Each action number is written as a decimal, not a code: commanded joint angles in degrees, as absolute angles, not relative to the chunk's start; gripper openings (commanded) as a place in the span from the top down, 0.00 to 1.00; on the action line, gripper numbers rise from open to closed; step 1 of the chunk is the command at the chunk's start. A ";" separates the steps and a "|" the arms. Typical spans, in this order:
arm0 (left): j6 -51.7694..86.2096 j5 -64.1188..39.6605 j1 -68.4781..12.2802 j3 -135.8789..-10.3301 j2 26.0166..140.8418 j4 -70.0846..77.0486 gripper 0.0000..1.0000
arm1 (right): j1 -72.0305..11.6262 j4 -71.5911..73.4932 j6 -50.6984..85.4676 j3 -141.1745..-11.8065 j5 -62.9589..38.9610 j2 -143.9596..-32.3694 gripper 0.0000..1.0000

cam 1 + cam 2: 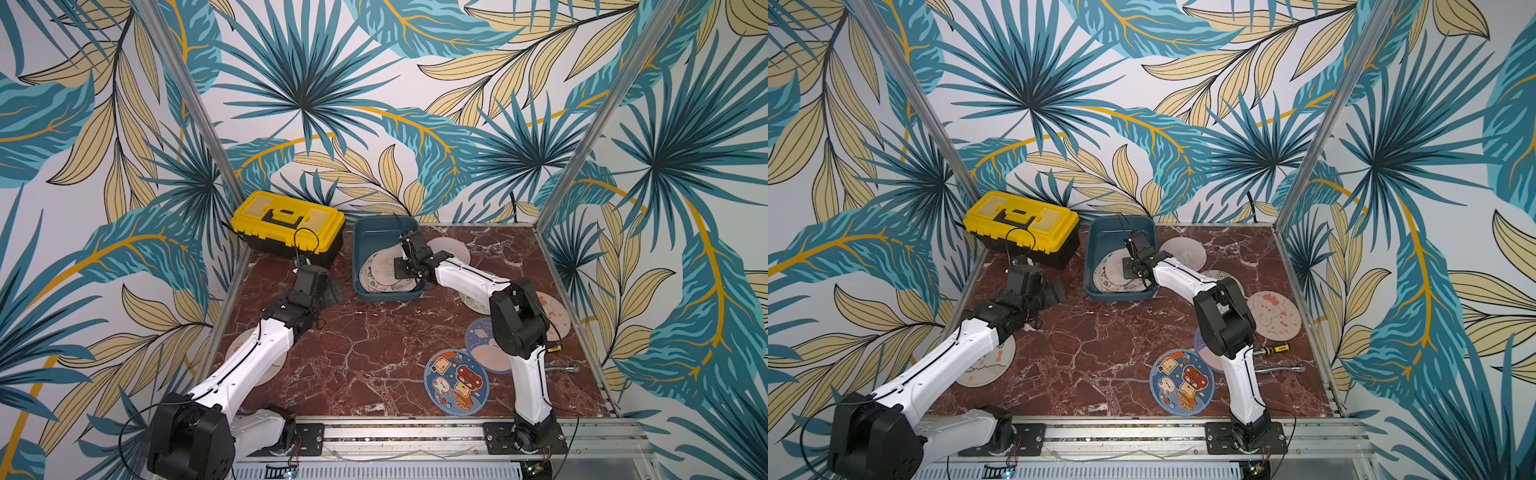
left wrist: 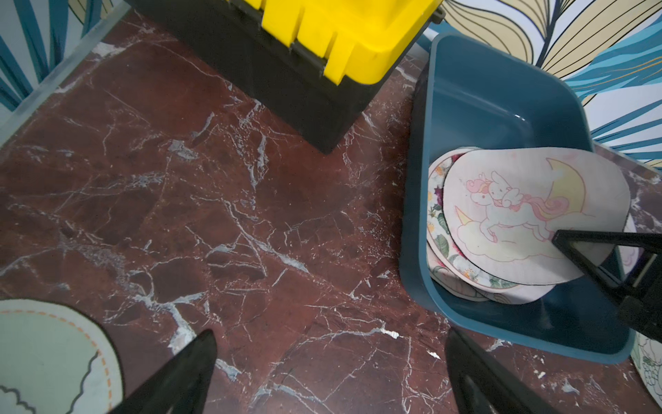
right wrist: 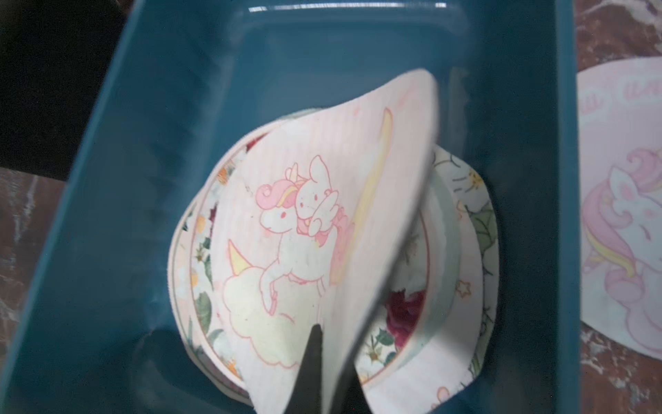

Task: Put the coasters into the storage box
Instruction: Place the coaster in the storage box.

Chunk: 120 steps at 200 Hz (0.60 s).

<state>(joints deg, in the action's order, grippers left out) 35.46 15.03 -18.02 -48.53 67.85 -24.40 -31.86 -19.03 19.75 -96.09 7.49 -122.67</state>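
Left-edge coaster [image 1: 988, 365]: lies flat on the bench by its left edge, partly hidden under the left arm, well apart from the box.
Toolbox [image 1: 286, 224]: back-left corner, lid down; not part of the job.
Left gripper [image 2: 329, 340]: jaws spread wide and empty, hanging over bare bench between the toolbox and the storage box.
Storage box [image 1: 376, 232]: at the back edge near its middle, just beside the toolbox, with a pile of coasters [image 3: 404, 312] at its near end.
Right gripper [image 3: 322, 344]: clenched on the rim of the unicorn coaster [image 3: 304, 222], inside the box walls.
Unicorn coaster: tilted and curled above the pile; whether its low edge touches cannot be told.
Right-side coasters: a pale one [image 1: 1187, 253] just beside the box's right wall, a bunny one [image 1: 1273, 313] near the right edge, and a blue cartoon one [image 1: 1181, 382] near the front edge.
Step in hand: likely the drop into the box.
Next move: release the jaws and lift clear without dragging the limp disc out.
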 commanded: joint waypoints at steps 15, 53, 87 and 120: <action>37.06 15.81 -17.23 -47.55 67.37 -27.26 0.01 | -32.08 -23.37 21.09 -95.08 9.84 -124.15 0.98; 37.88 15.56 -16.88 -47.29 67.46 -27.88 0.01 | -32.08 -25.68 21.47 -96.50 9.83 -124.12 0.76; 37.97 15.38 -16.78 -47.55 67.87 -27.81 0.01 | -32.13 -27.33 21.71 -96.59 9.91 -122.08 0.51; 38.12 14.44 -16.69 -47.72 68.29 -27.16 0.00 | -32.12 -28.87 21.73 -96.24 10.33 -119.67 0.37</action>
<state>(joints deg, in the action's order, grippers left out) 37.63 15.16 -17.15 -48.47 67.90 -26.87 -31.88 -26.00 21.47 -96.12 9.26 -123.22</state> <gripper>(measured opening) 0.995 0.597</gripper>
